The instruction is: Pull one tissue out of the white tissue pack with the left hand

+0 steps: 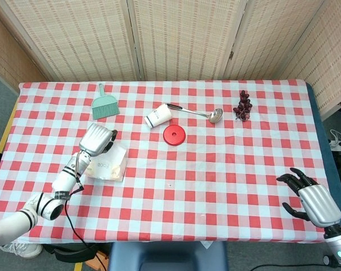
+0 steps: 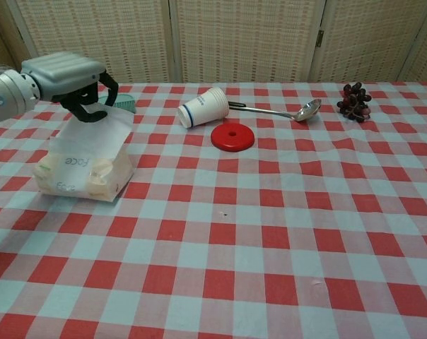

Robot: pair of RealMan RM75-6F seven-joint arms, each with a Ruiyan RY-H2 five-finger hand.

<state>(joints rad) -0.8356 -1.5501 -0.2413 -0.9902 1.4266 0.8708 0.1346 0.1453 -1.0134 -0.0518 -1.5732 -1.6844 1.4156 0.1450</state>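
The white tissue pack lies on the checked table at the left, its printed face turned toward the chest camera. Just above it hovers my left hand, fingers curled downward. They pinch a white tissue that stretches from the fingertips down into the pack. In the head view the hand covers the pack's far edge. My right hand rests at the table's front right corner, holding nothing, fingers apart; the chest view does not show it.
Across the far half of the table lie a teal brush, a paper cup on its side, a metal ladle, a red disc and a bunch of dark grapes. Folding screens stand behind the table.
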